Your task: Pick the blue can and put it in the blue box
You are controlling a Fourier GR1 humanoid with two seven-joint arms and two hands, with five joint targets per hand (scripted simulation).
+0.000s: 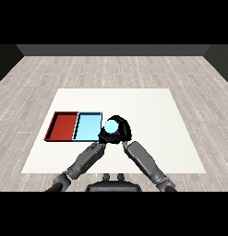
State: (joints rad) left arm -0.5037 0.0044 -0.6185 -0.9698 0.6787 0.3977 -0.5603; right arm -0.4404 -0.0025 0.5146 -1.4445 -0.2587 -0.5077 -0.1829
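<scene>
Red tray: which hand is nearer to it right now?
Left. The left hand sits just past the blue tray, which separates it from the red tray. The right hand is farther right, curled round the blue can.

My left forearm [85, 161] and right forearm [145, 162] show as chunky grey cylinders, built in segments with darker bands at the joints and a lighter sheen along the top. Each ends in a glossy black hand: left hand [104, 137], right hand [125, 131], both rounded and bulky.
</scene>
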